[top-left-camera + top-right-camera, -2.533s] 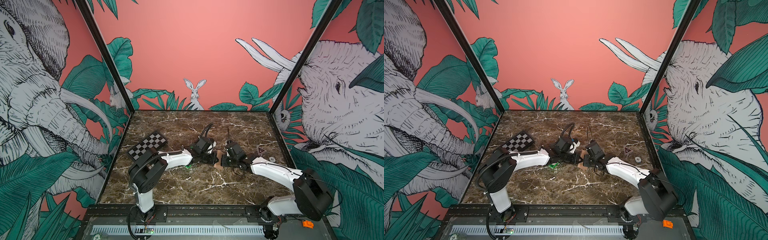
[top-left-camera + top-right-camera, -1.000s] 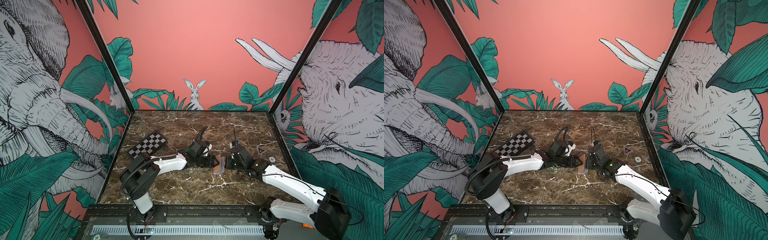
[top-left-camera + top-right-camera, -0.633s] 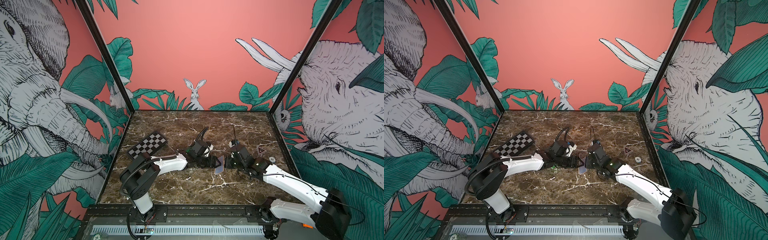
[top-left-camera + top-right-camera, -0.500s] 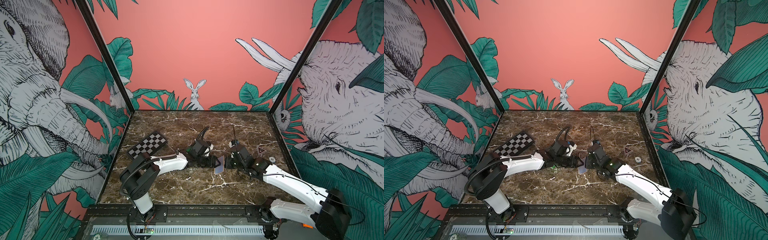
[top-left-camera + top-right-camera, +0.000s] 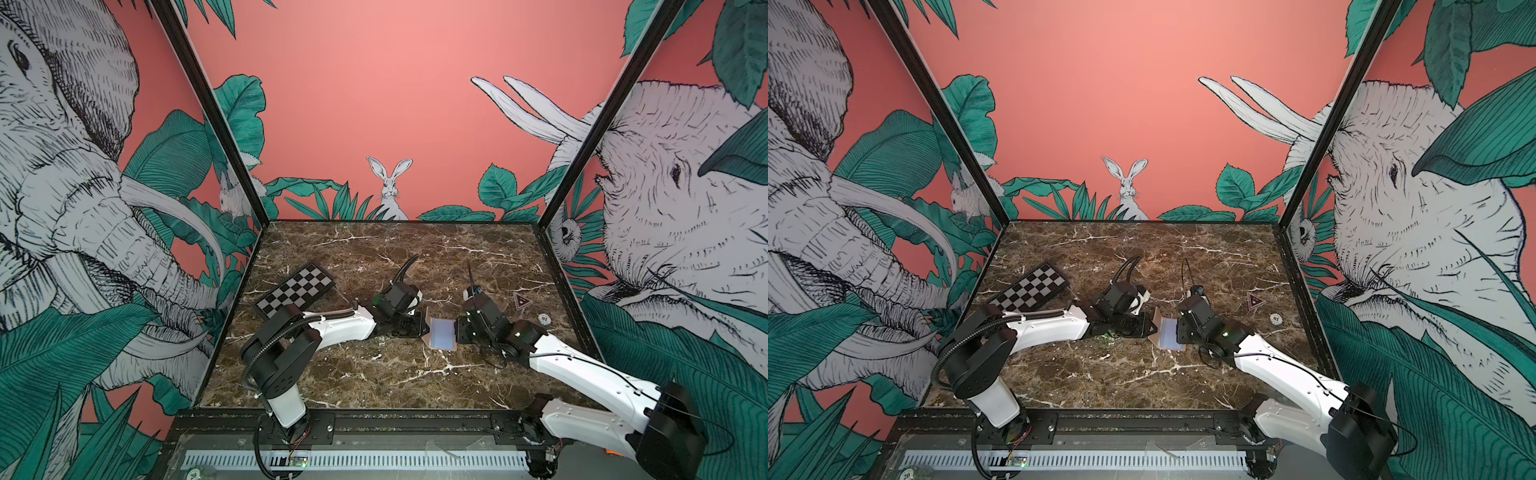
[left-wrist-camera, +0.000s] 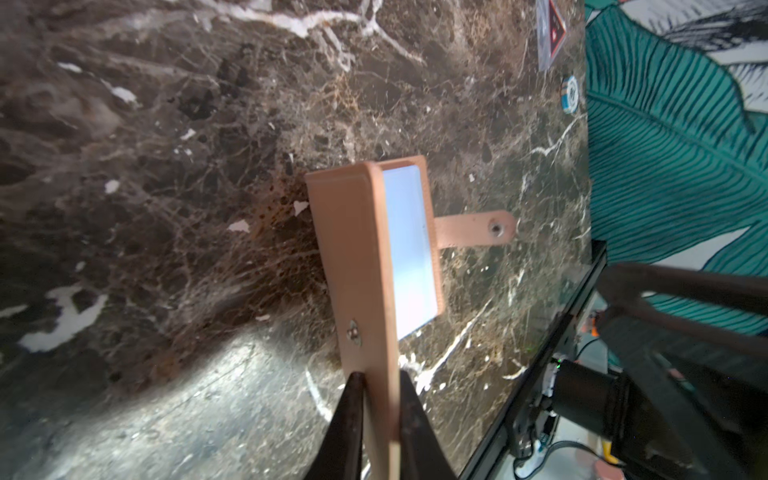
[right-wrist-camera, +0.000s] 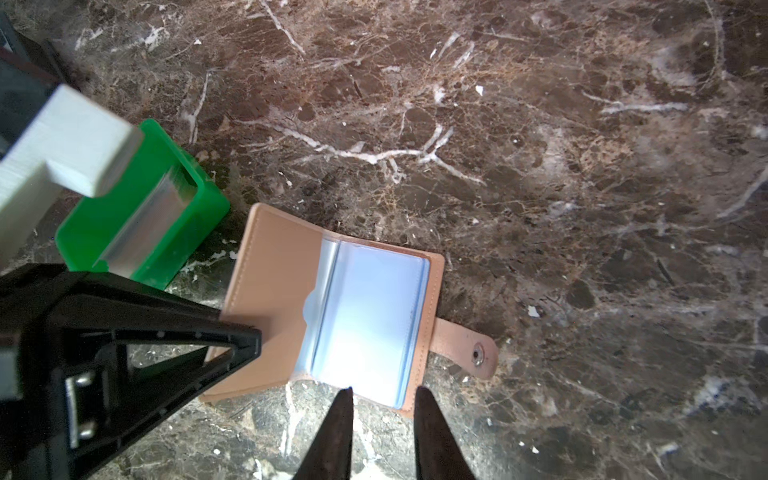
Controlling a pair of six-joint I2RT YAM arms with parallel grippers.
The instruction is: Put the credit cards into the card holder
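I have the card holder (image 7: pixel 332 316) lying open near the middle of the marble surface (image 7: pixel 540 166), its pale blue clear sleeves (image 7: pixel 370 316) facing up and its snap tab (image 7: pixel 465 349) stretched flat on the marble away from the fold. My left gripper (image 6: pixel 376 399) has its fingers (image 6: pixel 353 419) clamped on the tan cover flap (image 6: pixel 353 266), which stands raised at an angle off the sleeves; I see that pinch plainly in the left wrist view. My right gripper (image 7: pixel 382 399) sits at the edge of the sleeve stack, fingers (image 7: pixel 336 428) a little apart with nothing between them, their tips just short of the sleeves' edge.

In both top views the card holder (image 5: pixel 441 333) (image 5: pixel 1167 330) lies between the two grippers. Just beside the raised flap, on the side away from the tab, a green plastic tray (image 7: pixel 141 216) holds what looks like a pale stack standing on edge; I cannot tell whether these are the credit cards. A black-and-white checkered board (image 5: pixel 296 291) lies well apart from the card holder, beyond the left arm. On the tab's side, well away, a small round token (image 5: pixel 543 318) and a triangular marker (image 5: pixel 523 300) rest on the marble.
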